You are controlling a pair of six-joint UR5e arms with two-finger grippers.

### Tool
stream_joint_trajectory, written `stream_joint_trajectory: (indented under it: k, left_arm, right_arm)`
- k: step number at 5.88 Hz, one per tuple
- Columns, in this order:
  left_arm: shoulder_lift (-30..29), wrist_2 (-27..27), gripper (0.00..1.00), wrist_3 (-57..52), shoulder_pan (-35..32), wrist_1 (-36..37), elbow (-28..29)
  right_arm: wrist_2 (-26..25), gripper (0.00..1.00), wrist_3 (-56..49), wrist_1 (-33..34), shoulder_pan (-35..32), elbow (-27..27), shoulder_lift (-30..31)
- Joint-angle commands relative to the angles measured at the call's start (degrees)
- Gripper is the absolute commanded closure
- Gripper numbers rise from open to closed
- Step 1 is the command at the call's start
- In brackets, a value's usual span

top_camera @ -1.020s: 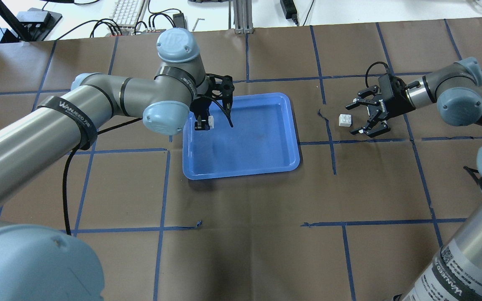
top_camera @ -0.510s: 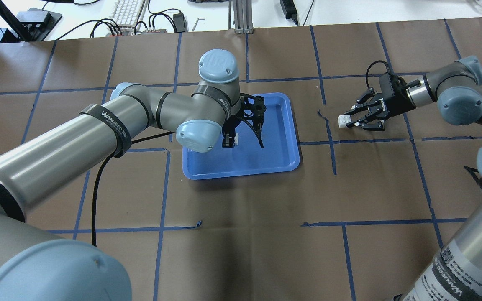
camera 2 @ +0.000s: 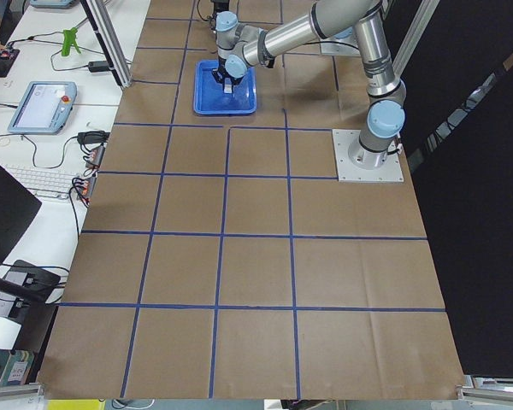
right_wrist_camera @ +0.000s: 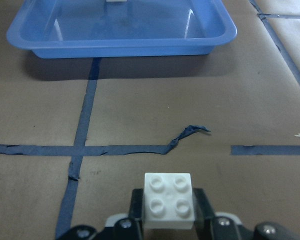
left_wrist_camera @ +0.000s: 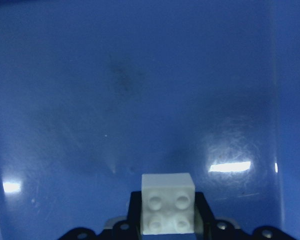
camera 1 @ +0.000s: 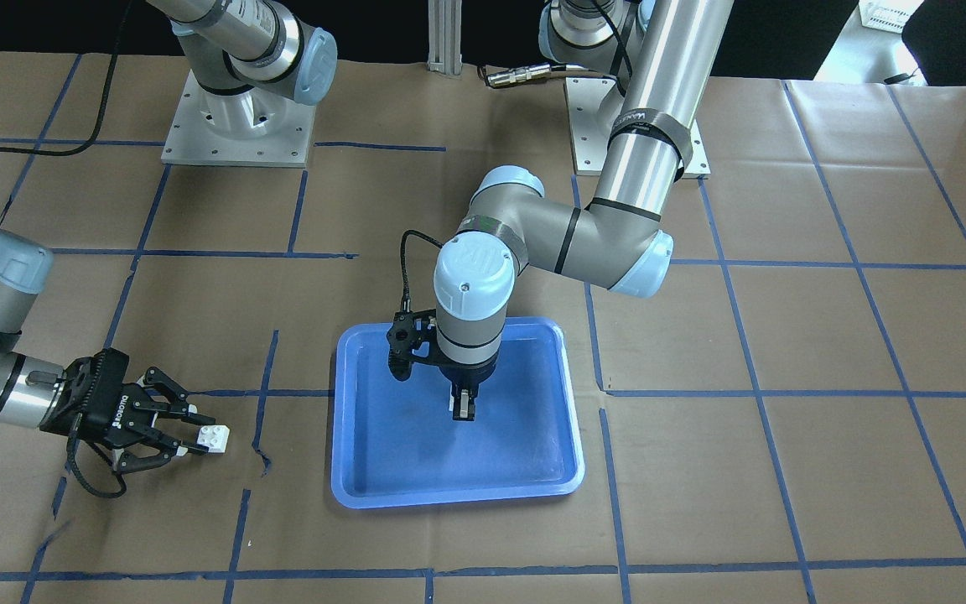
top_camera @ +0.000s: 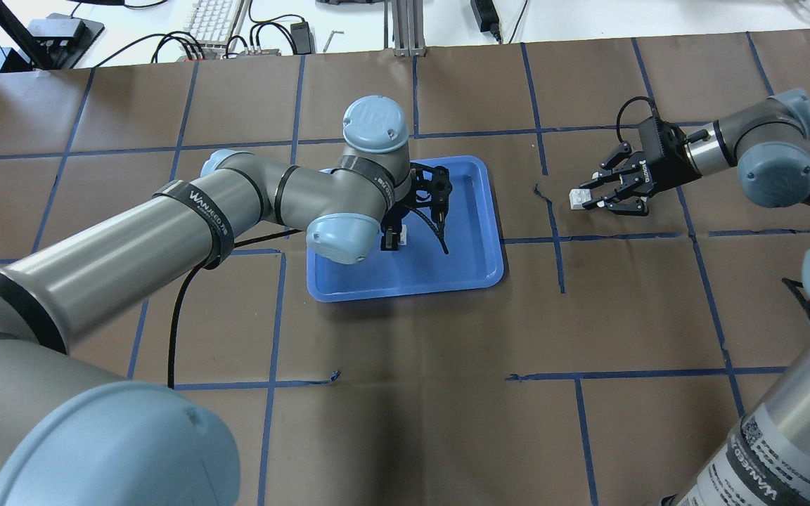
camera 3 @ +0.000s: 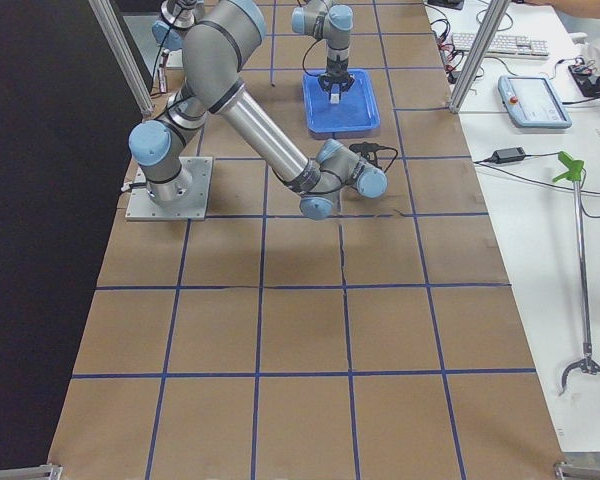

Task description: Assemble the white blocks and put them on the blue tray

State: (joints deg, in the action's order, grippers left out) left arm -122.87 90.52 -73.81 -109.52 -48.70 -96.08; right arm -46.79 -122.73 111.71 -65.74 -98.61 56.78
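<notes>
Left arm's elbowed over the blue tray (top_camera: 472, 263), left claw (top_camera: 392, 239) pointing straight down, pinching a white block (left_wrist_camera: 168, 202) over the tray. Right arm's stretched low, right claw (top_camera: 586, 200) tilted about halfway over, clamped on the other block (top_camera: 575, 199), well apart from the tray.

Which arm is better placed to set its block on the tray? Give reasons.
Probably left. The left fingers hold a white block above the blue tray; the right fingers hold the other white block over the table beside it.
</notes>
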Motion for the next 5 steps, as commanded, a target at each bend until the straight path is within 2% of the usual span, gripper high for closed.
stream_joint_trajectory:
  k: [1, 2, 3, 5]
  left_arm:
    - [-1.58, 0.18, 0.01, -0.11, -0.08, 1.77, -0.34]
    - [-0.63, 0.44, 0.01, -0.2, -0.08, 1.42, -0.16]
    - [1.47, 0.53, 0.01, -0.2, 0.27, -0.41, 0.89]
    - [11.88, 0.45, 0.01, 0.15, 4.47, -15.02, 1.77]
  right_arm:
    - [-0.23, 0.68, 1.97, -1.4, -0.62, 0.88, 5.67]
    - [-0.32, 0.67, 1.71, -7.24, -1.14, 0.09, 9.45]
    - [-0.49, 0.68, 1.27, -7.82, -1.41, -2.0, 12.1]
    - [-0.41, 0.67, -0.04, -7.57, -3.5, -6.83, 15.36]
